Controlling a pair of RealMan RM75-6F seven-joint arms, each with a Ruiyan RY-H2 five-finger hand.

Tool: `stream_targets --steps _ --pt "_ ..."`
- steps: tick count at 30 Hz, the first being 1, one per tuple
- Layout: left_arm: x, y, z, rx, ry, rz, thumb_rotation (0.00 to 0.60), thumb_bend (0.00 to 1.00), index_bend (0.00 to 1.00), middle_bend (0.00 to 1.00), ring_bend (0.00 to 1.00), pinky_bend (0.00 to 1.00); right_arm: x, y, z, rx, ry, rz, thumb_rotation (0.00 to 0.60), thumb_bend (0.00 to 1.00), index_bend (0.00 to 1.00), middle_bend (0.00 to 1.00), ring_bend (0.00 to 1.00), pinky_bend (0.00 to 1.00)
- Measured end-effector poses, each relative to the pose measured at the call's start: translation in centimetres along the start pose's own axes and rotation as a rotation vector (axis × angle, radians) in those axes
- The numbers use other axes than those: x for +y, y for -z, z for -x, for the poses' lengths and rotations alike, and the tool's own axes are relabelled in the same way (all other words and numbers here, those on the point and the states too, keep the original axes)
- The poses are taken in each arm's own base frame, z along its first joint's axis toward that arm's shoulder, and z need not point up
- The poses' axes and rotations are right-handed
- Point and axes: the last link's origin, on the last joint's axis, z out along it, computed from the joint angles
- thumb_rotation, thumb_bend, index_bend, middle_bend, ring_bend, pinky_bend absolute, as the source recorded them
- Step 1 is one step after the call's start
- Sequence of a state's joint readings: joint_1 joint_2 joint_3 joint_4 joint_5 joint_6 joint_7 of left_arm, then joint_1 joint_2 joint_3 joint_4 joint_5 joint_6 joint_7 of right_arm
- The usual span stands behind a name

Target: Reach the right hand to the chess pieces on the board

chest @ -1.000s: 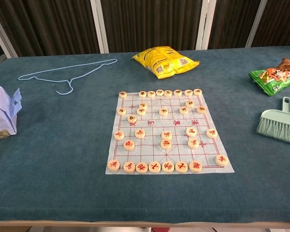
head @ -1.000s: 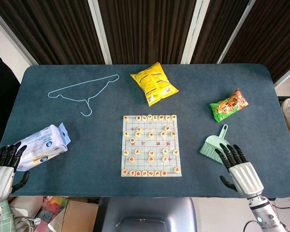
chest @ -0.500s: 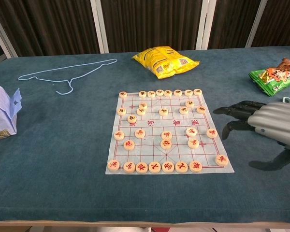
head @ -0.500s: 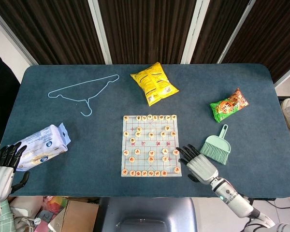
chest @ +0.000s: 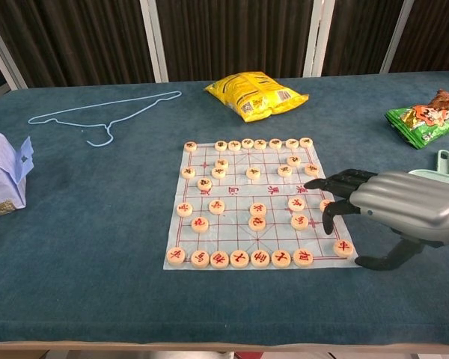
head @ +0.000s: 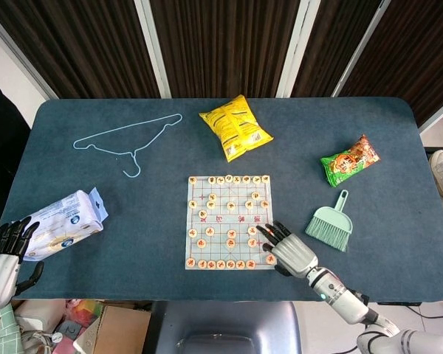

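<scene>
A white paper chess board (head: 229, 221) (chest: 232, 202) lies in the middle of the blue table, with several round wooden chess pieces (head: 230, 206) (chest: 257, 209) spread over it. My right hand (head: 291, 251) (chest: 400, 206) is down at the board's near right corner, palm down, fingers apart and holding nothing. Its dark fingertips (chest: 323, 183) reach over the pieces on the right edge. My left hand (head: 3, 254) hovers at the table's near left edge, fingers apart, empty, next to a white wipes pack (head: 60, 223) (chest: 1, 174).
A green hand brush (head: 331, 223) (chest: 440, 163) lies right of the board, partly hidden by my right hand in the chest view. A green snack bag (head: 349, 160) (chest: 425, 117) sits at the right. A yellow chip bag (head: 233, 126) (chest: 256, 94) and a blue wire hanger (head: 128, 140) (chest: 102, 114) lie further back.
My right hand has moved left from the table's right front, past the green brush, down to the board's near right corner. The left hand has stayed put.
</scene>
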State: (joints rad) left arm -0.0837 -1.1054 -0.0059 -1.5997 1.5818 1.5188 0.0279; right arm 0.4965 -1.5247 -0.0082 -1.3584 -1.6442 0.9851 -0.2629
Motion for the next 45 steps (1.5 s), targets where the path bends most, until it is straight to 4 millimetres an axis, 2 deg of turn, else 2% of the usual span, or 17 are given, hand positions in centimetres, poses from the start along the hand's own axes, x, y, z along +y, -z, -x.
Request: stream_targets --steps 18,28,37,45 --pt "0.1 0.0 -0.1 0.004 -0.001 0.003 0.6 0.41 0.0 0.0 0.0 0.05 -0.2 -0.3 0.2 0.002 0.009 0.002 0.6 0.45 0.57 0.01 0.0 0.0" --pt "0.0 0.0 -0.1 0.002 -0.003 0.0 0.6 0.41 0.0 0.0 0.0 0.05 -0.3 -0.3 0.3 0.012 0.009 -0.005 0.6 0.51 0.67 0.07 0.0 0.0" --pt "0.1 0.0 -0.1 0.002 -0.004 0.001 0.6 0.41 0.0 0.0 0.0 0.05 -1.0 -0.1 -0.4 0.052 -0.015 -0.029 0.6 0.52 0.68 0.08 0.0 0.0" --pt "0.0 0.0 -0.1 0.002 -0.002 0.001 0.6 0.41 0.0 0.0 0.0 0.05 -1.8 -0.6 -0.3 0.045 -0.016 -0.045 0.6 0.52 0.67 0.08 0.0 0.0"
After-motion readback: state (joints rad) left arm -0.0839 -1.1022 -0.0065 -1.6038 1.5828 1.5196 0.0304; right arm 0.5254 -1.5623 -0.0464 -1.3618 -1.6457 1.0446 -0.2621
